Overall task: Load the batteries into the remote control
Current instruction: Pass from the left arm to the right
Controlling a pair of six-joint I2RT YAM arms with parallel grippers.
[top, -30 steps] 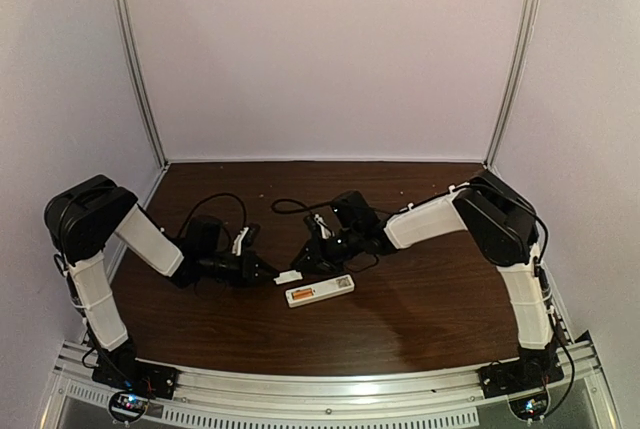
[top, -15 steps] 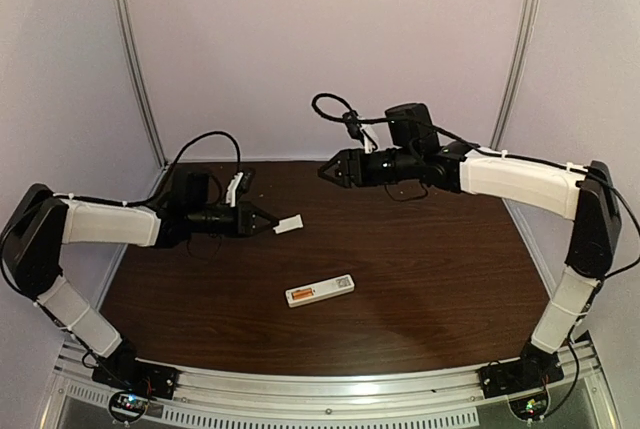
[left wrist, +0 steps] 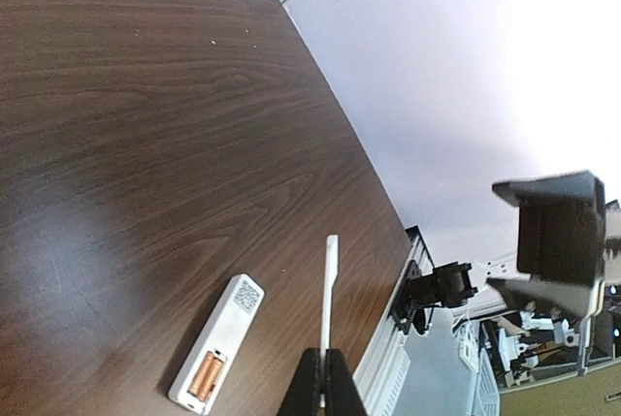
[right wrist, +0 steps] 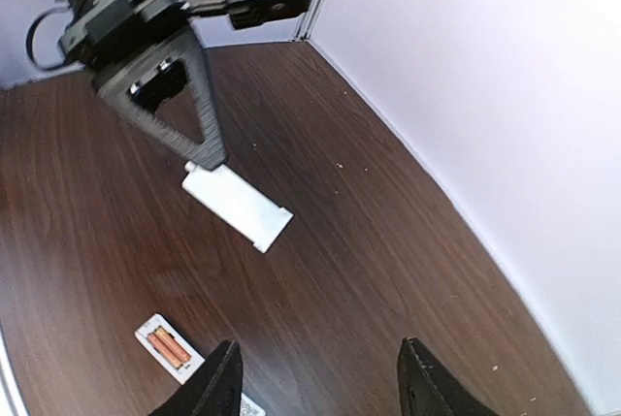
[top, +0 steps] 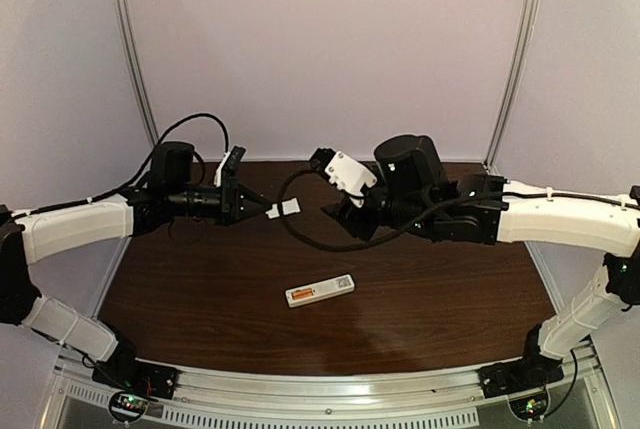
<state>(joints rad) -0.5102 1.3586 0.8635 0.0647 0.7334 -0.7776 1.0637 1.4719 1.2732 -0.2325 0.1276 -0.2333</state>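
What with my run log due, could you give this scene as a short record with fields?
remote control: flat on the table, back up, battery bay uncovered
batteries: two orange cells side by side in that bay
cover plate: off the remote, held in the air
left gripper: shut on the cover plate, raised
right gripper: open, empty, raised
likely left to do: fit the cover plate

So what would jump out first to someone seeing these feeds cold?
The left gripper holds a small white cover plate in mid-air, opposite the open right gripper. Below them, the remote control lies back-up near the middle of the table, with both orange batteries sitting in its open bay.
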